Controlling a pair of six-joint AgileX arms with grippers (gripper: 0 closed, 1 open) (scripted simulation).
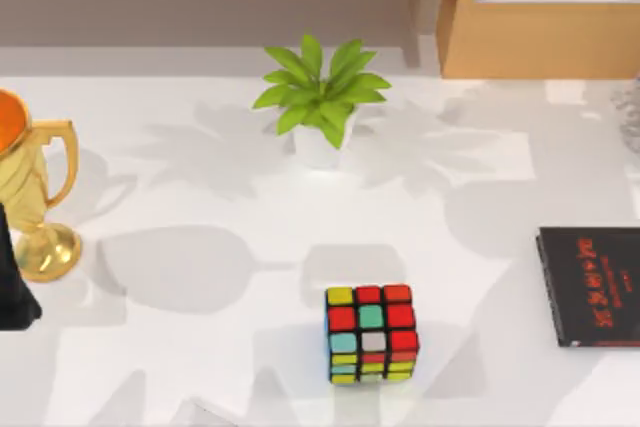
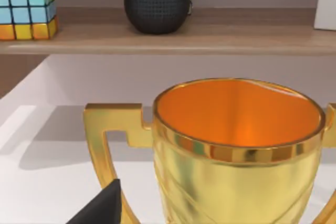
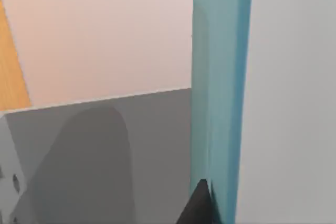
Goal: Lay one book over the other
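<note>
Teal-blue book (image 3: pixel 220 93) right up against the right gripper's finger (image 3: pixel 199 205) in the right wrist view, apparently held (grip itself impossible to confirm). Black book (image 1: pixel 590 285) flat at the table's (image 1: pixel 200 267) right edge, red lettering unreadable. Gold trophy cup (image 2: pixel 236 145) at far left, orange inside, beside the left arm (image 1: pixel 12 277).

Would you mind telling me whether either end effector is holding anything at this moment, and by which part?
It cannot be told: the right wrist view shows the teal book close by, but no visible grip.
</note>
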